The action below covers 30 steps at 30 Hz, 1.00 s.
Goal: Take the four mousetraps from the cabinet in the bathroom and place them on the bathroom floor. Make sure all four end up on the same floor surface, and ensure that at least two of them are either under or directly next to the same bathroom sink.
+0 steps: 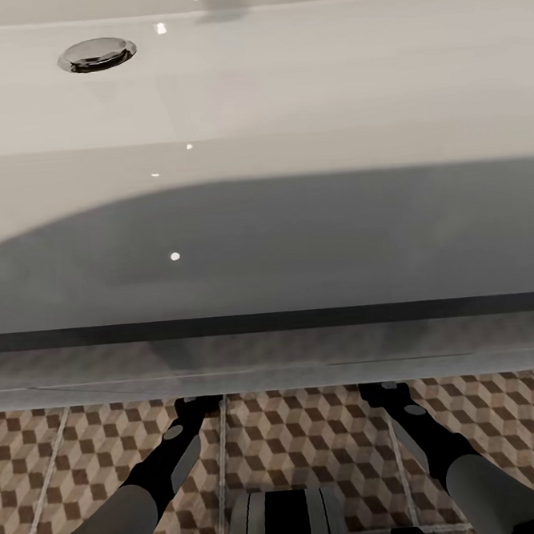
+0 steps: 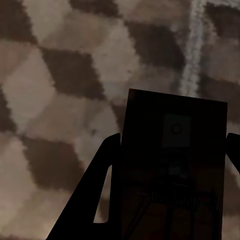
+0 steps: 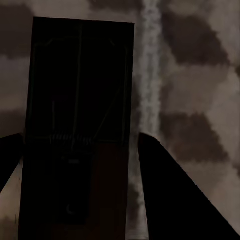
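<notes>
**Two traps in hand at the sink, none set down yet**

Nearest my wrist cameras are the traps themselves. The left gripper (image 2: 165, 200) has its fingers closed on either side of a mousetrap (image 2: 175, 150), a dark board with a small catch on its face. The right gripper (image 3: 80, 190) clamps a second mousetrap (image 3: 82, 85), where I can just trace the spring and wire bar. Both hang close over the bathroom floor (image 2: 55, 90), a grout line running beside each.

From the head, both arms reach forward and down toward the cube-patterned tiles at the foot of the bathroom sink (image 1: 266, 251), its chrome drain (image 1: 97, 54) showing at upper left.

I judge this roughly the halfway stage at best: two traps carried to the sink, neither yet resting on the tiles, and the other two unaccounted for.

The traps are deep in shadow, so detail is poor. In the head view the gripper tips vanish under the sink's lower edge.
</notes>
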### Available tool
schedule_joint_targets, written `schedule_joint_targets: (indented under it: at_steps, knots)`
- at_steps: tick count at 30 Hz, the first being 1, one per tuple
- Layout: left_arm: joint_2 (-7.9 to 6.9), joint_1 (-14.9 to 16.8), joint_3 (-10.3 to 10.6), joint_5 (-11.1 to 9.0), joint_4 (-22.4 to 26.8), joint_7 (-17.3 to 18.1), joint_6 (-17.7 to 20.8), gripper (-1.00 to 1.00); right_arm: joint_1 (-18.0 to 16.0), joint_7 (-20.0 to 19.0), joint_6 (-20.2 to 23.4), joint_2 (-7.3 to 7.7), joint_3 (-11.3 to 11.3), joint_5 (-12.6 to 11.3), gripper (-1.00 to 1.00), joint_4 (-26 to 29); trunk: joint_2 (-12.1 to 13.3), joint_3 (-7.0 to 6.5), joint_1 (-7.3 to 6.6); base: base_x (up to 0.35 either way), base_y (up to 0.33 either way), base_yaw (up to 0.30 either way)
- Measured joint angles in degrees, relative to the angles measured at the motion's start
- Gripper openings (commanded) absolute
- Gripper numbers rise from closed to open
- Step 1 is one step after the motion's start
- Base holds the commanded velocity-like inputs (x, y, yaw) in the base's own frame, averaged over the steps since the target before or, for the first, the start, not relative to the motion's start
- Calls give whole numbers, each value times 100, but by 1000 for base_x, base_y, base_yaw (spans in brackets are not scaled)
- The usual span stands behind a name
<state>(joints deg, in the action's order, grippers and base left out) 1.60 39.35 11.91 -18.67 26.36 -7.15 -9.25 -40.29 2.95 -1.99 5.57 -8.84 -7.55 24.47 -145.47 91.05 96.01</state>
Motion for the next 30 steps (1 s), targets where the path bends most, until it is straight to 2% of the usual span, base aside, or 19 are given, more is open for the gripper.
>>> schedule_joint_targets:
  at_steps: [30]
  knots:
    - [3,-1,0,5,-5,2,0,-100,1,-1,0,0,0,-2,100,0,0,0,0,0,0,0]
